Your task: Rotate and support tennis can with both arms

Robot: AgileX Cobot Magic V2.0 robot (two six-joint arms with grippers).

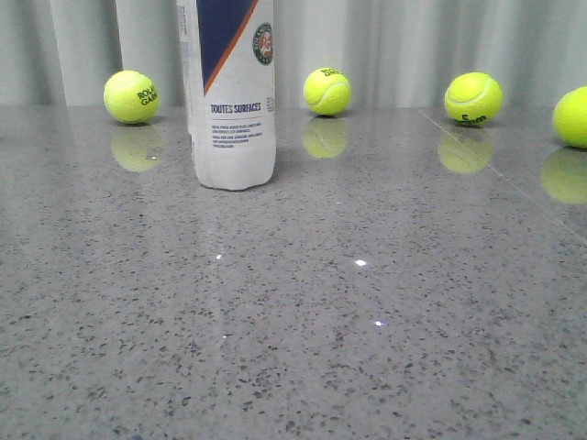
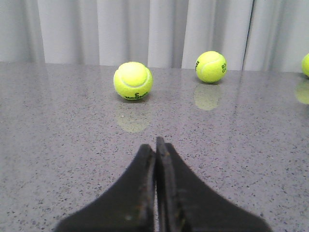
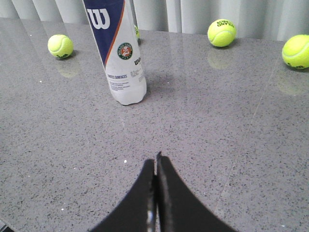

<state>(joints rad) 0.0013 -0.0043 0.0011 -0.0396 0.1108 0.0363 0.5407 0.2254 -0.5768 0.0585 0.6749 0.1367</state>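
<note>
Tennis can: stands upright, upper left of the front view, base on the grey speckled table; long axis vertical; top and rim cut off by the frame edge.

Right gripper: fingers pressed together, empty, low centre of its view; can well apart, toward upper left.

Left gripper: fingers together, empty; can absent from its view, so bearing cannot be told. The right arm looks better placed to reach first.

Tennis balls: four along the far edge, none touching the can.

Neither arm shows in the front view.
</note>
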